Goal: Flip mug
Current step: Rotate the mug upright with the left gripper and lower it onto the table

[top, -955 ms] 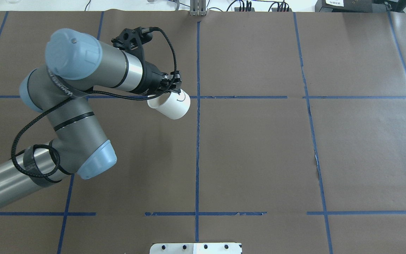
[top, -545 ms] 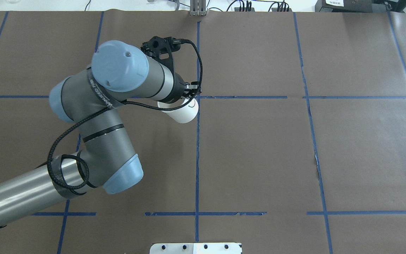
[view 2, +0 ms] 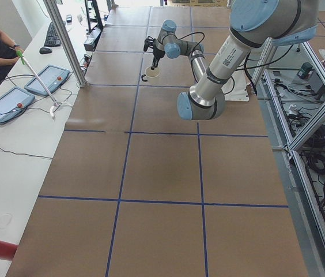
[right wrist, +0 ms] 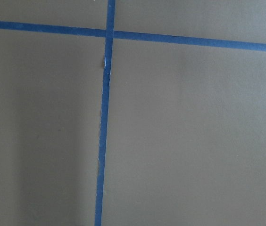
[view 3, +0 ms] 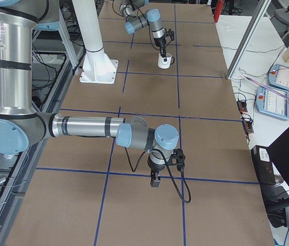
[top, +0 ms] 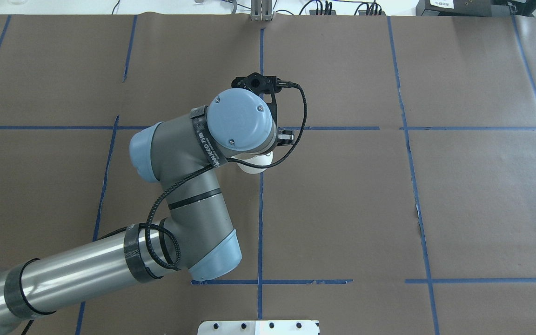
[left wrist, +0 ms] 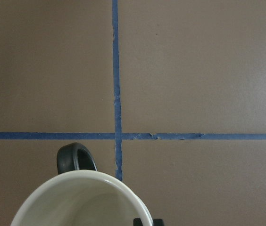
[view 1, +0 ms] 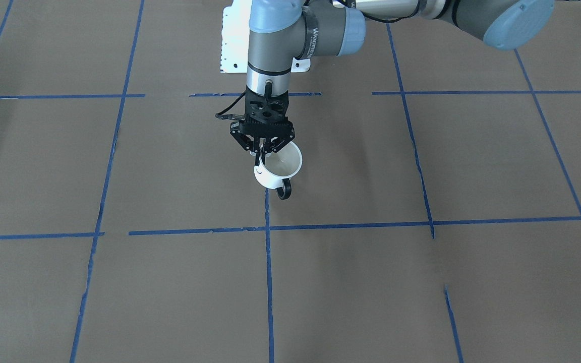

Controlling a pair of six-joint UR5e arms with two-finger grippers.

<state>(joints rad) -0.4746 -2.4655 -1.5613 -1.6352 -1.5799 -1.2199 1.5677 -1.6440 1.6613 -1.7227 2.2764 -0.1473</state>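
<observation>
As seen from across the table (view 1: 421, 302), shows the mug (view 1: 281, 169) mouth-up with its pale inside exposed, just at 12 o'clock of a blue tape crossing (view 1: 268, 229) on the brown paper cover. Shows the left gripper (view 1: 263, 150) pointed down at a slant, fingers narrowed to a pinch on the mug's rim at about 10 o'clock. Places the black loop handle (view 1: 284, 190) at 6 o'clock of the mug body in this view. Cannot tell contact between mug base and paper. From overhead, reveals only a white sliver of the mug at 5 o'clock of the blue wrist cap (top: 240, 121), beside the centre tape line. From the left wrist camera, looks down into the mug at the frame's 7 o'clock, with the handle at 12 o'clock of the rim and the tape crossing at 2 o'clock of the handle. Shows the right gripper (view 3: 155, 182) only in the right side view, well apart from the mug, pointed down near a tape line; cannot tell whether wide or narrow.
</observation>
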